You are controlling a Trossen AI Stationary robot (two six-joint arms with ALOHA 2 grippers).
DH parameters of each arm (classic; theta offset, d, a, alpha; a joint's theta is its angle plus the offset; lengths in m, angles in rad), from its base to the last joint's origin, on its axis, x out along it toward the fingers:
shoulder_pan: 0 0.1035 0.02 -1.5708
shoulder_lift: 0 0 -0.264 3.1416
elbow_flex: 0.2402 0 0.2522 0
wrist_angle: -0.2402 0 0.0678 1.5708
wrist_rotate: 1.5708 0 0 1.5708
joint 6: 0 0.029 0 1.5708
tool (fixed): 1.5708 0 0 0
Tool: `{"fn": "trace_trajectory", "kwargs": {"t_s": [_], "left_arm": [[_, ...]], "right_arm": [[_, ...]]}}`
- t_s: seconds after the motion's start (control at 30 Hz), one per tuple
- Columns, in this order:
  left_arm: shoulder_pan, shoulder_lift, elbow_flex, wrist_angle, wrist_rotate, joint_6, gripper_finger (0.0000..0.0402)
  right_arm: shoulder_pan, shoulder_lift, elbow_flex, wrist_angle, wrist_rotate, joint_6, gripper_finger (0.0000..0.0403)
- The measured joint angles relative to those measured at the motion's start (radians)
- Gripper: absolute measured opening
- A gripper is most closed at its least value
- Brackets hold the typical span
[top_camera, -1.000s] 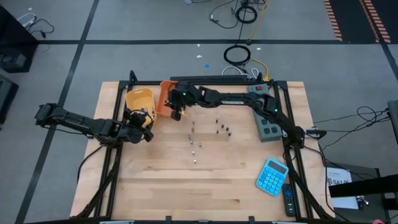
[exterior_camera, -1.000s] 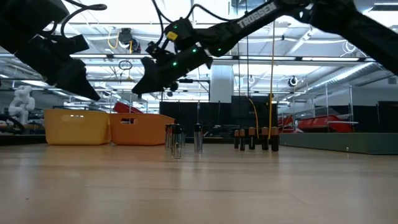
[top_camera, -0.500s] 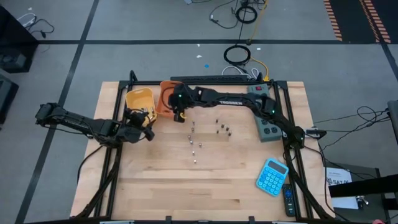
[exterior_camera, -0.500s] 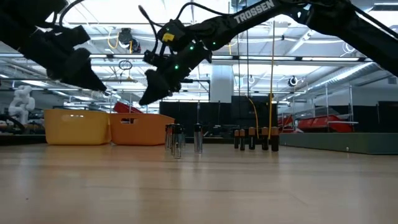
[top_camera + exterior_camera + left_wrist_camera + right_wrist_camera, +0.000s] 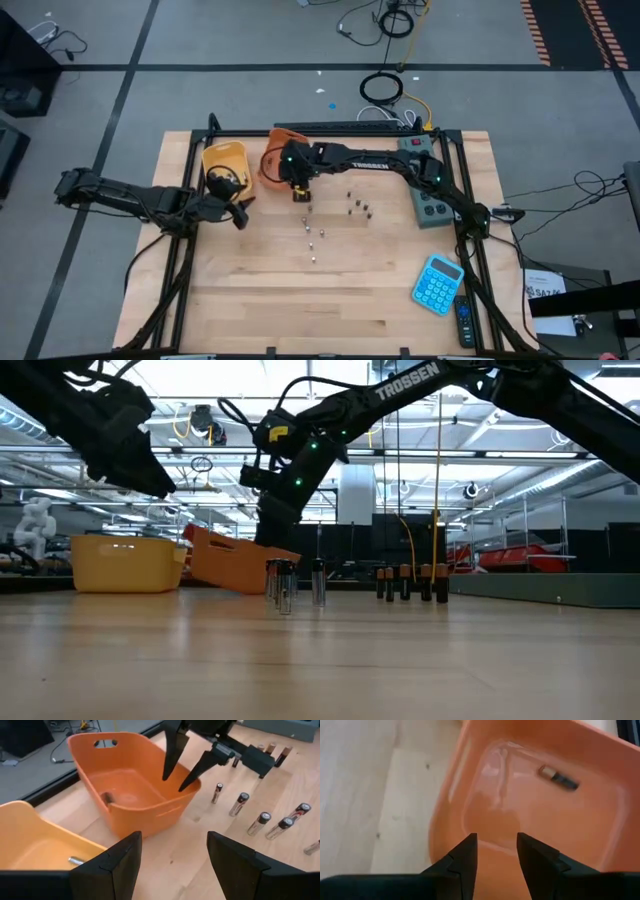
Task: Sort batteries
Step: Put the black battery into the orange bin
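Observation:
The orange bin (image 5: pixel 277 157) is tilted in the low view, next to the yellow bin (image 5: pixel 224 160). One dark battery (image 5: pixel 559 777) lies on its floor. A silvery battery (image 5: pixel 76 861) lies in the yellow bin. More batteries (image 5: pixel 312 232) stand upright on the table, silvery ones (image 5: pixel 285 585) and dark ones (image 5: pixel 410 582). My right gripper (image 5: pixel 298 186) is open, with its fingers reaching down into the orange bin. My left gripper (image 5: pixel 237 207) is open in the air just near of the yellow bin and touches nothing. My right gripper comes slanting from above into the orange bin at its corner nearest the standing batteries (image 5: pixel 192 784). One finger (image 5: pixel 170 755) points inside the bin and the other (image 5: pixel 200 767) crosses its rim. The bin's end toward the yellow bin (image 5: pixel 195 550) is raised, and the opposite lower edge (image 5: pixel 265 590) rests on the table. The fingers hide the exact touching spot.
A grey power strip (image 5: pixel 428 196) lies along the table's right side. A blue calculator (image 5: pixel 437 283) and a dark remote (image 5: pixel 465 325) sit at the near right corner. Bare wood stretches across the near half of the table.
My right gripper has come down and moved toward the near right, into the orange bin. The bin has slid and turned toward the right. It has tipped, its end by the yellow bin rising off the table. My left gripper has risen a little.

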Motion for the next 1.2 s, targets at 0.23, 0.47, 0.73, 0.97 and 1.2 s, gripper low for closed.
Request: {"fn": "trace_trajectory", "kwargs": {"t_s": [0.23,0.47,0.73,0.97,1.2], "left_arm": [[0.000,0.000,0.030,-0.010,0.008,0.023,0.0235],[-0.002,0.001,0.033,-0.007,0.034,0.037,0.0235],[-0.063,0.004,0.033,0.017,0.047,0.127,0.0235],[-0.089,0.030,-0.020,0.107,0.033,0.175,0.0235],[-0.088,0.075,-0.035,0.143,0.033,0.121,0.0235]], "right_arm": [[0.004,-0.055,0.000,-0.123,0.006,-0.049,0.0129],[0.022,-0.131,-0.002,-0.072,0.079,-0.017,0.0129],[0.112,-0.316,-0.140,-0.132,0.092,0.079,0.0129],[0.159,-0.582,-0.643,0.045,0.219,0.244,0.0129],[0.181,-0.841,-0.963,0.143,0.275,0.446,0.0129]]}}
